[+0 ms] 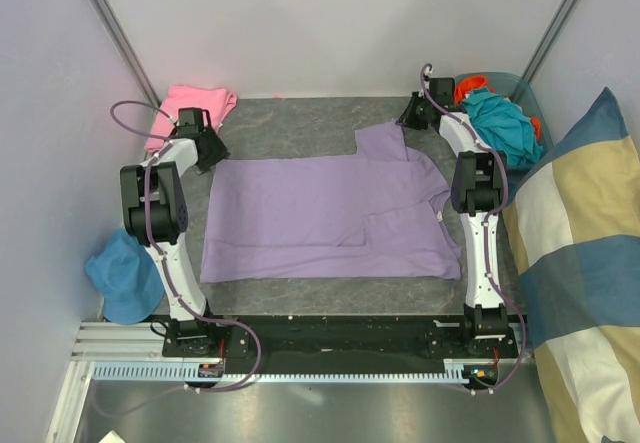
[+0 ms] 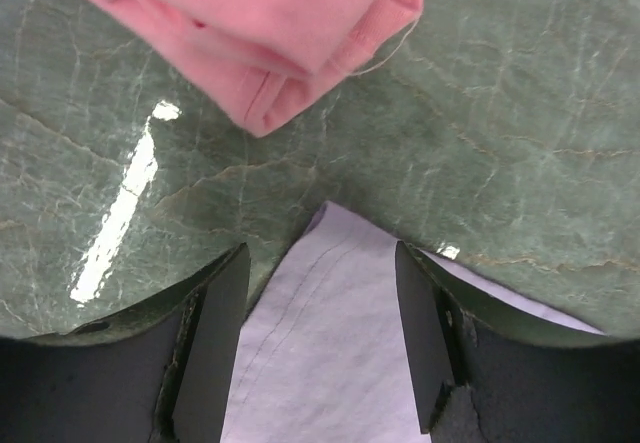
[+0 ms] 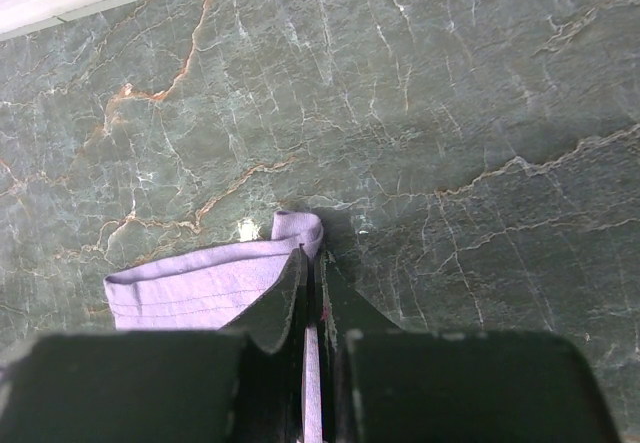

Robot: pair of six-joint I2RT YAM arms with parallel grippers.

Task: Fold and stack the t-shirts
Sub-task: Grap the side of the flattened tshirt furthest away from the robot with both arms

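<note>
A lavender t-shirt [image 1: 330, 213] lies spread flat across the marble table. A pink t-shirt [image 1: 195, 108] sits bunched at the far left corner. My left gripper [image 1: 205, 148] hangs over the lavender shirt's far left corner. In the left wrist view that gripper [image 2: 320, 263] is open, its fingers straddling the flat lavender corner [image 2: 330, 333], with the pink t-shirt [image 2: 270, 33] just beyond. My right gripper [image 1: 415, 113] is at the far right sleeve. In the right wrist view it [image 3: 312, 258] is shut on the sleeve's hem [image 3: 200, 283], a fold of cloth pinched between the jaws.
A bin [image 1: 530, 98] holding teal and orange clothes stands at the back right. A big striped cushion [image 1: 580, 253] fills the right side. A blue cloth [image 1: 125, 273] lies off the table's left edge. Walls close in behind.
</note>
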